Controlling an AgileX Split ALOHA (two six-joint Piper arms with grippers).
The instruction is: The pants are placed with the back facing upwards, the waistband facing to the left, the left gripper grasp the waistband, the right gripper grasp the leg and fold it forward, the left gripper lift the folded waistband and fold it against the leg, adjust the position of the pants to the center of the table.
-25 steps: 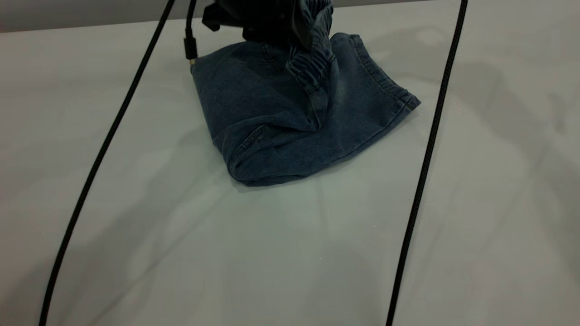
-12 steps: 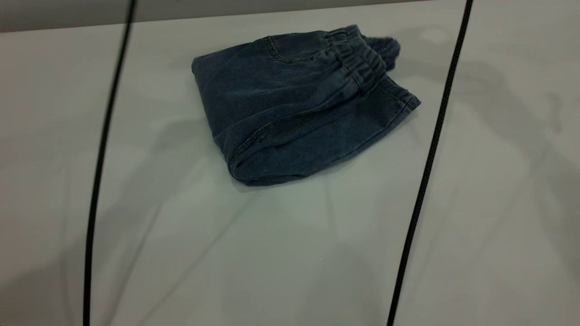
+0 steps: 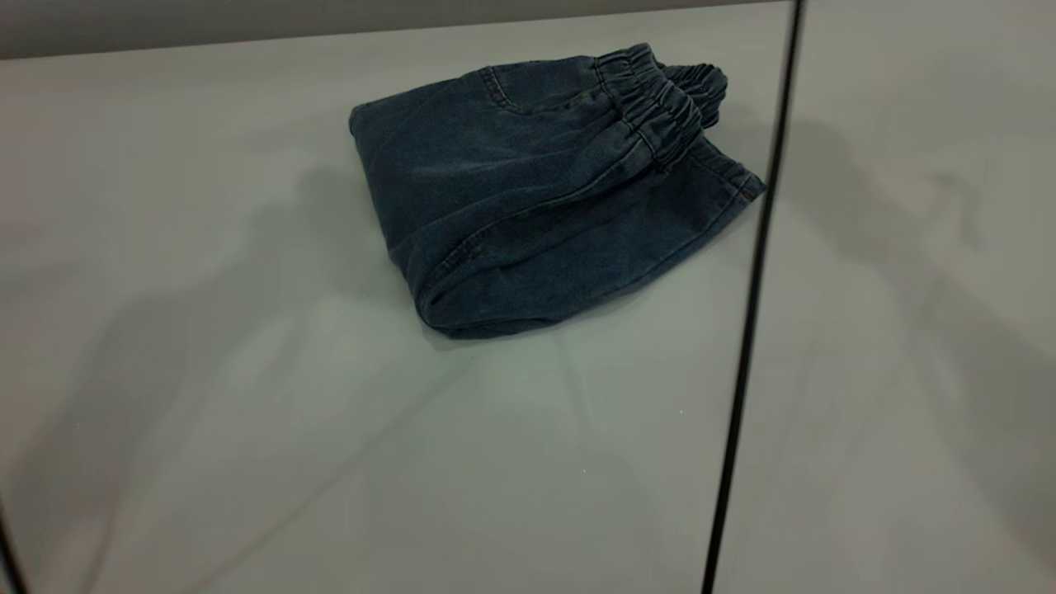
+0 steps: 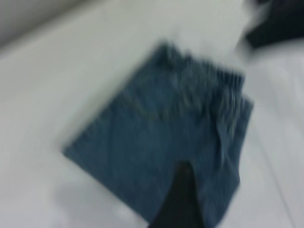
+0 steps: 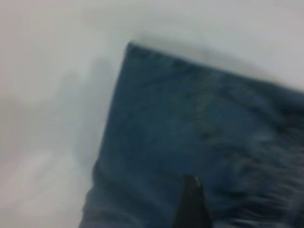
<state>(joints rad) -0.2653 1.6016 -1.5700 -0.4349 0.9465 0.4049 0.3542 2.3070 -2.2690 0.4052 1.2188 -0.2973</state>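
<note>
Lying folded, the pants (image 3: 544, 190) show alone outside; wrist views add hands, grip untellable.

**Cables and backdrop around the work area**

A thin black round cable (image 3: 747, 330) runs nearly the whole height of the exterior view on the right side, from the far edge toward the near edge, slanting slightly leftward as it comes nearer. A short sliver of a second thin black cable (image 3: 7, 553) shows at the near left corner. Along the far side lies a plain dull grey wall strip (image 3: 247, 21), wider at the left and narrowing toward the right.
</note>
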